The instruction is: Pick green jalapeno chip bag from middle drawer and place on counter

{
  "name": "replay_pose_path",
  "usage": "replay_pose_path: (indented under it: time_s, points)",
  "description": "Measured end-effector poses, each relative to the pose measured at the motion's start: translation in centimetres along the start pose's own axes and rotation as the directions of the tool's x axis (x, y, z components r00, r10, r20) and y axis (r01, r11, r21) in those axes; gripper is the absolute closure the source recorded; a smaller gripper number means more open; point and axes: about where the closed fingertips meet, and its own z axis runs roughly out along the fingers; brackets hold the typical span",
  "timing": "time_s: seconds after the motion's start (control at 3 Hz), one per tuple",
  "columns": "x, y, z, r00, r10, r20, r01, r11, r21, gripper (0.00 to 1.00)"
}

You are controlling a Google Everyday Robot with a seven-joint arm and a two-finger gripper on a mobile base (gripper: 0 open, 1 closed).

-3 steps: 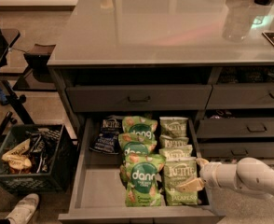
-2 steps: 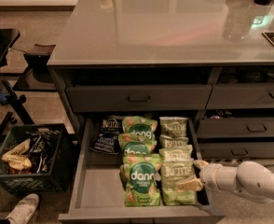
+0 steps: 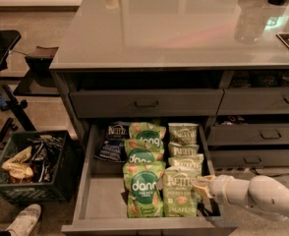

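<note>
The counter [image 3: 174, 28], a glossy grey slab, fills the upper half of the view; its thin front edge overhangs a closed upper drawer [image 3: 144, 102]. Below that, the middle drawer [image 3: 98, 200] stands pulled out toward us. Its left third is bare grey floor, and we note that this is the only free room inside it. To the right, further drawers [image 3: 255, 134] sit slightly ajar, close to the open drawer's right wall. A dark crate [image 3: 31, 193] of wrappers stands on the floor just left of the drawer, with a white shoe [image 3: 24, 219] in front of it.

Three columns of bags fill the remaining part of the drawer. A dark blue Kettle bag [image 3: 112, 141] lies at the rear left and the dang bags [image 3: 143, 186] overlap down the middle. Pale Kettle bags run down the right, and the front one is the green jalapeno chip bag [image 3: 179, 198], lying flat against the front dang bag and near the drawer's front wall.

The white arm [image 3: 262, 195] enters from the lower right and reaches almost level over the drawer's right wall. The gripper [image 3: 200, 187] sits at the jalapeno bag's upper right edge, overlapping it; it is partly open and closing, but we cannot tell whether it is gripping the bag.

Compared with a second ago, the gripper has moved slightly left, toward the bag. The front bags have shifted slightly left.
</note>
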Motion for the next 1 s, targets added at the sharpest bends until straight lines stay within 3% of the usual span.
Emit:
replay_pose_path:
  time_s: [0.33,0.67,1.0]
  points:
    - [0.18,0.10,-0.06,1.000,0.014,0.010,-0.014,0.9998,0.012,0.94]
    - [0.26,0.12,-0.06,1.000,0.021,0.010,-0.022,0.9997,0.011,1.00]
    - [0.25,0.12,-0.07,1.000,0.022,0.010,-0.022,0.9997,0.011,0.81]
